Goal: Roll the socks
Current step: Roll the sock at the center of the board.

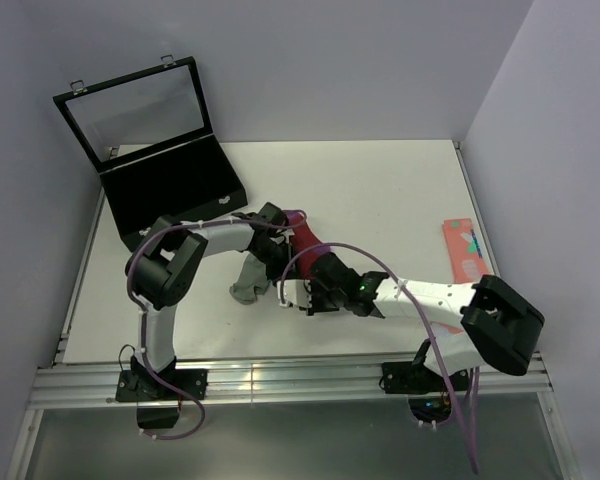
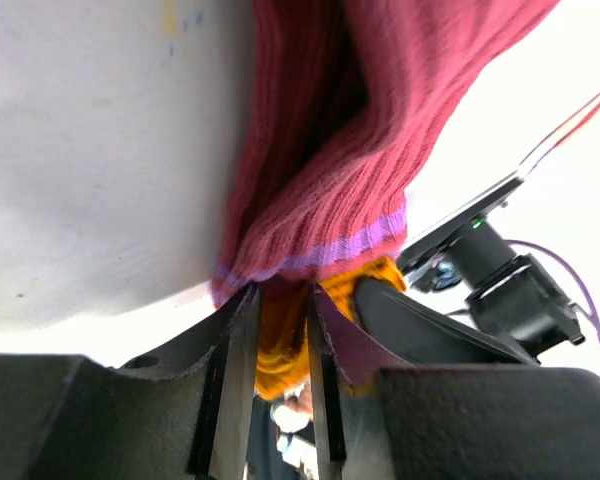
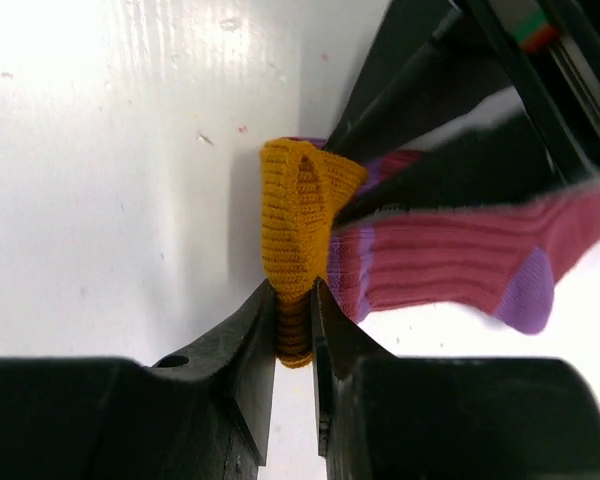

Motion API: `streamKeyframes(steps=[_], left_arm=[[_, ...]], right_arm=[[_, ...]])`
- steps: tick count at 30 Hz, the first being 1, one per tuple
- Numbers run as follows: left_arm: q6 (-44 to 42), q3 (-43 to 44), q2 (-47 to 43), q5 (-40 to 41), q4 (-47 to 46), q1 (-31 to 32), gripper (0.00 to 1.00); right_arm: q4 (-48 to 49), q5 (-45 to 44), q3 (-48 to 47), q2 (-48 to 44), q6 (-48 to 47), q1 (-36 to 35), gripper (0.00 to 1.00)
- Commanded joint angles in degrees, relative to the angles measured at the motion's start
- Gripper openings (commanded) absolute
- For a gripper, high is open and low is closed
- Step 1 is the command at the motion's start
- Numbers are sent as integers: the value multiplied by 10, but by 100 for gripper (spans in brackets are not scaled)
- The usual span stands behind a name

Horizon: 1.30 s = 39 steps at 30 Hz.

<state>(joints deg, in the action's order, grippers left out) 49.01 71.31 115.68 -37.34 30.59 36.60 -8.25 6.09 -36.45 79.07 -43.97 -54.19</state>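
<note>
We reach our left arm (image 1: pixel 220 235) from its base at 7 o'clock, elbow bent, out toward 3 o'clock. Our right arm (image 1: pixel 440 300) stretches from 5 o'clock toward 9 o'clock. Our left end effector (image 2: pixel 278 340) and right end effector (image 3: pixel 293 330) meet there, each pinching the orange cuff of the red sock (image 3: pixel 450 260), fingers nearly together.

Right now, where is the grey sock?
In the top view, the grey sock lies crumpled on the table, left of centre, just left of the held magenta sock.
</note>
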Motion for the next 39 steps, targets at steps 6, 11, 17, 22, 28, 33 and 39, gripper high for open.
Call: streamKeyframes(steps=[6, 11, 17, 22, 28, 33, 39], left_arm=[[89, -75, -70, 38, -191, -8, 31], [108, -120, -92, 67, -264, -6, 31], [97, -159, -128, 133, -350, 18, 34], [116, -243, -147, 166, -470, 35, 35], [75, -267, -171, 217, -536, 60, 36], [52, -276, -172, 248, -563, 73, 36], [17, -313, -187, 271, -620, 80, 36]], right_arm=[[-77, 95, -8, -48, 3, 64, 20], [-102, 135, -15, -47, -3, 88, 18], [-148, 179, -49, -16, -8, 124, 18], [-190, 220, -76, 26, -21, 160, 18], [-247, 269, -125, 86, -40, 209, 17], [-289, 292, -161, 126, -59, 233, 17], [-357, 328, -211, 178, -84, 267, 17]])
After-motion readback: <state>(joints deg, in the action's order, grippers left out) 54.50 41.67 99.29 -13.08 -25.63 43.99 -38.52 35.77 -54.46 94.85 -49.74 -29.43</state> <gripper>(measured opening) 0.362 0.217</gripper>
